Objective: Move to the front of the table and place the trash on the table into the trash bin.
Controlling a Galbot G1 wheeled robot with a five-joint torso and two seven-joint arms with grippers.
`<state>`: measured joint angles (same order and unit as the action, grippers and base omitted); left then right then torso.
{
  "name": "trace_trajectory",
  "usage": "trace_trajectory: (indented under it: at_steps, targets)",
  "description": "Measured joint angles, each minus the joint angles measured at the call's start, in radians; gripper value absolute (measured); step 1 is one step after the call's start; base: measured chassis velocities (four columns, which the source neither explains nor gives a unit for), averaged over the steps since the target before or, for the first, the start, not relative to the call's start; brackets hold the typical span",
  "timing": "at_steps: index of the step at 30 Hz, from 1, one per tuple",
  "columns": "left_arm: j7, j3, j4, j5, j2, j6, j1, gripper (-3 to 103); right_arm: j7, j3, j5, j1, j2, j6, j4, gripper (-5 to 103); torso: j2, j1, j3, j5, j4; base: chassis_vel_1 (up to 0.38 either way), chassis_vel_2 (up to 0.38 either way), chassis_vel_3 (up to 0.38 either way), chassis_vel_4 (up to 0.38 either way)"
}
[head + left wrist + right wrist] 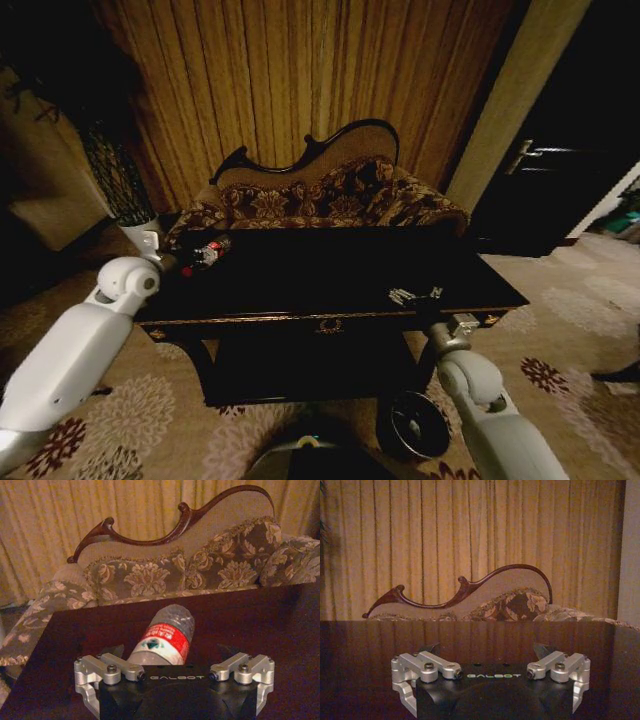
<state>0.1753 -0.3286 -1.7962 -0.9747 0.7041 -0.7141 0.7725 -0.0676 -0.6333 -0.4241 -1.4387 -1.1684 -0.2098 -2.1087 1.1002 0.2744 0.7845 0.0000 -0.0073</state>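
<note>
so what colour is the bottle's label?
Red, on the clear plastic bottle lying on the table; clearest in left wrist view.

The surface [340,270] is glossy black with a gold-trimmed edge. The bottle [165,635] is clear with a red label. The sofa [150,577] wears a floral pattern in a dark curved frame. The curtain [470,530] is golden-striped, and the carpet [150,410] is beige with maroon flowers.

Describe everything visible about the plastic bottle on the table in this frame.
The bottle is clear plastic with a red label bearing a dark emblem. It lies on its side on the black glossy table, near the table's left end, its base pointing toward the floral sofa. The left gripper sits at its near end, fingers open on either side. Its cap end is hidden behind the gripper, so contact cannot be judged.
</note>
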Motion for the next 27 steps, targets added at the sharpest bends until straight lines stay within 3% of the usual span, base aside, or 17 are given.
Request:
trace_trajectory:
  at_steps: [27]
  targets:
    - [-0.065, -0.112, 0.012, 0.008, -0.019, 0.003, 0.073, 100, 0.001, 0.010, 0.003, 0.004, 0.007, -0.001, -0.001, 100, 0.000, 0.000, 0.000, -0.0001, -0.0001, 0.000, 0.000, 0.000, 0.000]
